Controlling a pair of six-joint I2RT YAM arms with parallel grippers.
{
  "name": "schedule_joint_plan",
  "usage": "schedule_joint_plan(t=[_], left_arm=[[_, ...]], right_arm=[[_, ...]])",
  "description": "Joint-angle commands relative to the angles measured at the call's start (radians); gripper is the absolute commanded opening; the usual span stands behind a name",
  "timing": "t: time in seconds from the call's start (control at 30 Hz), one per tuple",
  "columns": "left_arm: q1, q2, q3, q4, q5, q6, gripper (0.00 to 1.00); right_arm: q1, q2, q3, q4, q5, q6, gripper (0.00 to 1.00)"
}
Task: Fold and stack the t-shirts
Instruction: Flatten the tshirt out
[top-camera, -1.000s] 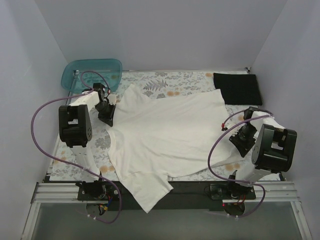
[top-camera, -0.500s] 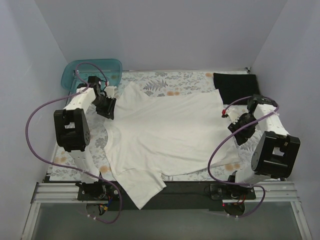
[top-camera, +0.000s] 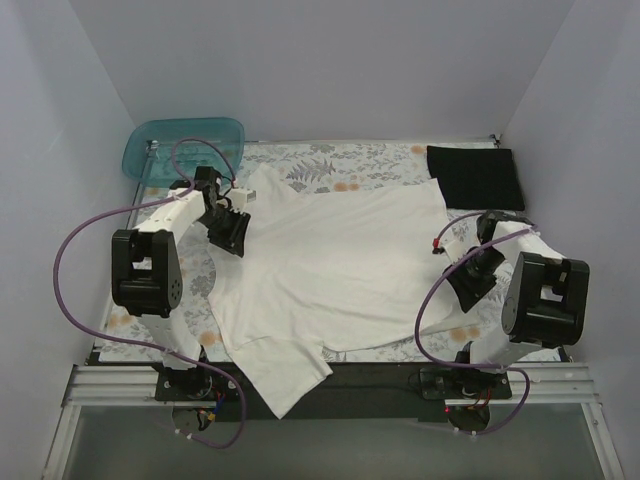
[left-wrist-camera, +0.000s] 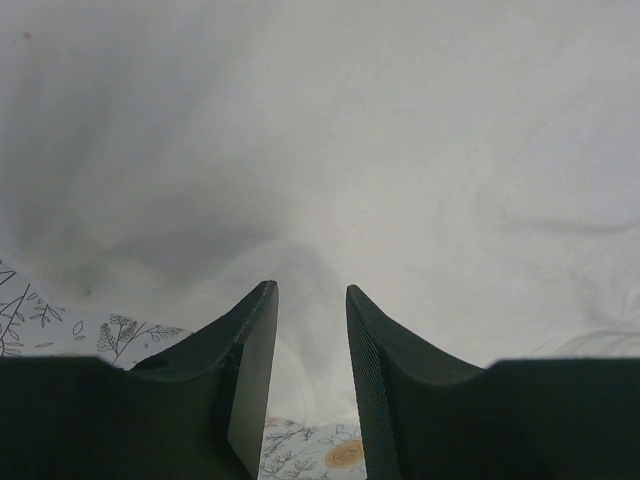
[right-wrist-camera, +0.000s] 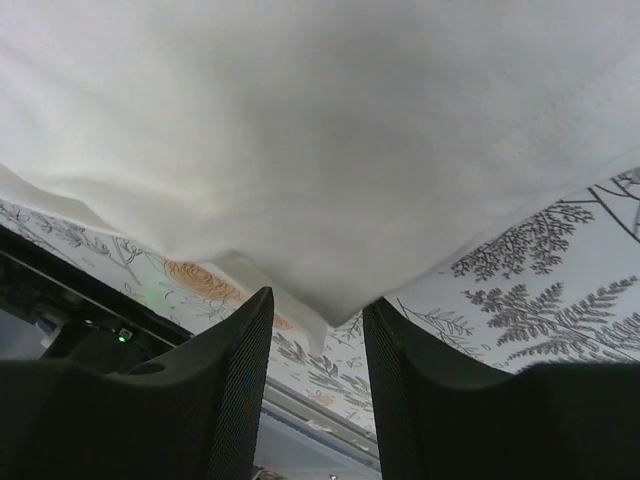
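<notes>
The cream-white t-shirt (top-camera: 335, 265) lies spread flat over the middle of the table, one sleeve hanging over the front edge. The black t-shirt (top-camera: 477, 177) lies folded at the back right. My left gripper (top-camera: 232, 235) is over the white shirt's left edge; in the left wrist view its jaws (left-wrist-camera: 308, 292) stand apart, with a low ridge of white fabric (left-wrist-camera: 320, 130) between them. My right gripper (top-camera: 467, 288) is at the shirt's right edge; in the right wrist view it (right-wrist-camera: 318, 300) is open, and a corner of the white shirt (right-wrist-camera: 320, 130) points between its fingers.
A grey-and-orange floral cloth (top-camera: 360, 160) covers the table. A teal plastic tub (top-camera: 185, 140) stands at the back left. Walls close in the left, back and right sides. Purple cables loop beside both arms.
The white shirt slid a little left a second ago and now lies still. My left gripper has moved right onto the shirt. My right gripper has moved a little left, at the shirt's right edge.
</notes>
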Motion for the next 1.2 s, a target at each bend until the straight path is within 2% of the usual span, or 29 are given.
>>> schedule_joint_plan(t=[0.0,0.07,0.1,0.17,0.2,0.3,0.33,0.37,0.43,0.47,0.57,0.6,0.7,0.77,0.87,1.03,1.17], left_arm=[[0.006,-0.037,-0.024,0.044,-0.004,0.001,0.33],[0.006,-0.037,-0.035,0.052,-0.01,0.01,0.33],[0.006,-0.037,-0.049,0.058,-0.016,0.013,0.33],[0.006,-0.039,-0.061,0.065,-0.022,0.015,0.33],[0.006,-0.042,-0.081,0.082,-0.033,0.013,0.33],[0.006,-0.036,-0.093,0.09,-0.051,0.009,0.33],[0.006,-0.029,-0.107,0.095,-0.056,0.009,0.33],[0.006,-0.028,-0.113,0.101,-0.063,0.01,0.33],[0.009,-0.022,-0.124,0.105,-0.082,0.007,0.33],[0.009,-0.022,-0.126,0.105,-0.085,0.007,0.33],[0.019,-0.019,-0.118,0.085,-0.091,0.006,0.32],[0.025,-0.029,-0.113,0.079,-0.087,0.006,0.32],[0.045,-0.051,-0.072,0.064,-0.05,0.012,0.32],[0.045,-0.056,-0.051,0.062,-0.041,0.01,0.32],[0.045,-0.023,0.008,0.1,-0.024,-0.022,0.32],[0.045,0.093,0.144,0.167,0.009,-0.088,0.31],[0.045,0.202,0.226,0.164,0.016,-0.135,0.31]], right_arm=[[-0.002,0.021,-0.074,0.072,0.032,0.055,0.47],[-0.002,0.015,-0.1,0.075,0.054,0.052,0.43],[-0.002,0.01,-0.12,0.068,0.062,0.05,0.31],[-0.004,-0.022,-0.137,0.045,0.088,0.026,0.17],[-0.004,-0.095,-0.148,-0.016,0.112,-0.015,0.09],[-0.004,-0.175,-0.153,-0.041,0.152,-0.057,0.14],[-0.004,-0.195,-0.166,-0.043,0.178,-0.072,0.25],[-0.004,-0.212,-0.18,-0.04,0.19,-0.089,0.32],[-0.002,-0.238,-0.223,-0.035,0.229,-0.129,0.39],[-0.002,-0.237,-0.237,-0.035,0.243,-0.135,0.37],[-0.004,-0.232,-0.266,-0.06,0.269,-0.155,0.22],[-0.002,-0.235,-0.252,-0.07,0.263,-0.161,0.21],[-0.007,-0.237,-0.11,-0.096,0.137,-0.146,0.25],[-0.007,-0.202,-0.024,-0.122,0.007,-0.094,0.26],[-0.002,-0.136,0.1,-0.133,-0.102,-0.039,0.27],[0.007,0.022,0.313,-0.074,-0.185,0.085,0.29],[0.035,0.141,0.397,0.004,-0.205,0.147,0.27]])
